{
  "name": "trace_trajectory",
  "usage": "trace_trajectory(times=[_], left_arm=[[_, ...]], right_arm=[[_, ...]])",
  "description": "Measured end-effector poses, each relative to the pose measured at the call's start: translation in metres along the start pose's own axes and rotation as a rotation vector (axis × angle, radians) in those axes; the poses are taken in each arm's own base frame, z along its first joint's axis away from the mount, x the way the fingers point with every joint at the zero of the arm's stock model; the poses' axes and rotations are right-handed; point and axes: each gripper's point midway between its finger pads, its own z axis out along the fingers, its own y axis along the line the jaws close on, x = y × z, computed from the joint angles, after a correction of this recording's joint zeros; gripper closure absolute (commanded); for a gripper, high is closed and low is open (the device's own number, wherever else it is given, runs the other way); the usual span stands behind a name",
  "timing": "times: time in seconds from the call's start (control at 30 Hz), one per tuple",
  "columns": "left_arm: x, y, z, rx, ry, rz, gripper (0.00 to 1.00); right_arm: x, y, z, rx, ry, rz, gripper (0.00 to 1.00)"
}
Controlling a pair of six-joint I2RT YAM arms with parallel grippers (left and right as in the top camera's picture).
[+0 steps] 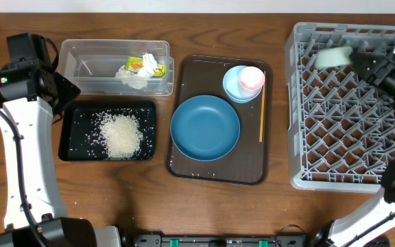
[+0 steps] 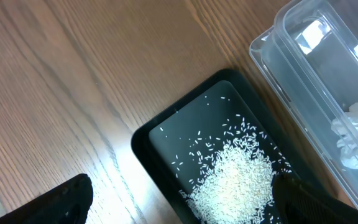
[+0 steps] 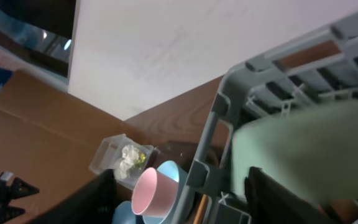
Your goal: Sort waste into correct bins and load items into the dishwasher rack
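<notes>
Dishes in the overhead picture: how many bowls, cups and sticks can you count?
Bowls: 3, the dark blue bowl, the light blue bowl and the mint-green bowl
Cups: 1, the pink cup
Sticks: 1, the orange stick
Total: 5

Grained wood table (image 1: pixel 204 206); clear glossy plastic tub (image 1: pixel 94 65), grey plastic rack (image 1: pixel 341 130)
</notes>
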Motion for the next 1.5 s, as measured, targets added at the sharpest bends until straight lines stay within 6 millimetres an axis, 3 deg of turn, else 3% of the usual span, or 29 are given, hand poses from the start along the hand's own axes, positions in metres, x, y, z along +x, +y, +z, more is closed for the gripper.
trace_trajectory(times=[0.17, 0.23, 0.37, 0.47, 0.63, 0.7, 0.77, 0.8, 0.87, 0.97, 1.13, 1.37, 1.5], left_arm=[[0.000, 0.000, 0.000, 0.000, 0.000, 0.000, 0.06], [0.000, 0.000, 0.000, 0.000, 0.000, 0.000, 0.06], [0.000, 0.000, 0.000, 0.000, 0.000, 0.000, 0.06], [0.000, 0.000, 0.000, 0.001, 0.000, 0.000, 0.06], [0.000, 0.000, 0.000, 0.000, 0.000, 0.000, 0.06], [0.000, 0.000, 0.000, 0.000, 0.000, 0.000, 0.06], [0.000, 0.000, 0.000, 0.000, 0.001, 0.000, 0.06], [0.000, 0.000, 0.000, 0.001, 0.000, 0.000, 0.06], [0.000, 0.000, 0.000, 0.000, 0.001, 0.000, 0.06], [0.000, 0.000, 0.000, 0.000, 0.001, 0.000, 0.06], [0.000, 0.000, 0.000, 0.000, 0.000, 0.000, 0.06], [0.000, 0.000, 0.000, 0.000, 0.000, 0.000, 0.06], [0.000, 0.000, 0.000, 0.000, 0.000, 0.000, 0.06]], right_arm=[[-0.016, 0.040, -0.008, -0.005, -0.019, -0.058, 0.16], [-0.023, 0.061, -0.013, -0.003, -0.032, -0.089, 0.02], [-0.027, 0.088, -0.020, 0.030, -0.049, -0.078, 0.01], [-0.024, 0.090, -0.025, 0.136, -0.072, -0.019, 0.01], [-0.012, 0.058, -0.023, 0.495, -0.098, -0.037, 0.01], [-0.006, 0.044, -0.013, 0.623, -0.083, -0.097, 0.13], [-0.003, 0.036, 0.002, 0.699, -0.072, -0.176, 0.41], [-0.004, 0.033, 0.010, 0.725, -0.076, -0.213, 0.61], [-0.006, 0.030, 0.024, 0.752, -0.082, -0.281, 0.82], [-0.016, 0.024, 0.032, 0.795, -0.121, -0.348, 0.99], [-0.022, -0.004, 0.027, 0.912, -0.152, -0.368, 0.99], [-0.002, -0.054, 0.027, 1.002, -0.090, -0.331, 0.99], [0.001, -0.061, 0.027, 1.012, -0.076, -0.333, 0.99]])
